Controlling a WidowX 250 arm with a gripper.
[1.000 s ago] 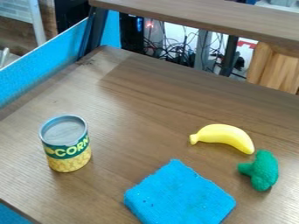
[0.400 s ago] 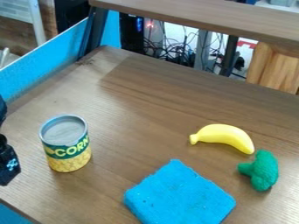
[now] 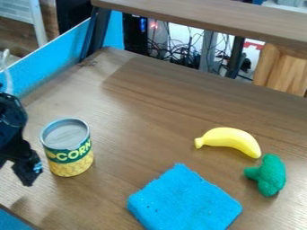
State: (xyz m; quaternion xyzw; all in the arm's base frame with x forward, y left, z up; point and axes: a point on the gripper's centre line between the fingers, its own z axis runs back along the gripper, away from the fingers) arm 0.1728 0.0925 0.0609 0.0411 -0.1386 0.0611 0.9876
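The claw [image 3: 27,174] hangs at the view's left edge, beside the yellow-lettered can [image 3: 68,152]. Whether it is clenched, I cannot tell.

One word can be read: "CORN", in yellow capital letters on the dark green band [image 3: 71,155] around the can [image 3: 71,168]. The can stands upright in the left part of the table [image 3: 138,103], set in from the edge along the blue partition [image 3: 54,56]. The letters follow the can's curve, the final "N" lying towards its right side. Below the band is a yellow kernel pattern. A small pale blue mark [image 3: 37,167] on the black gripper [image 3: 26,176] is too small to make out.
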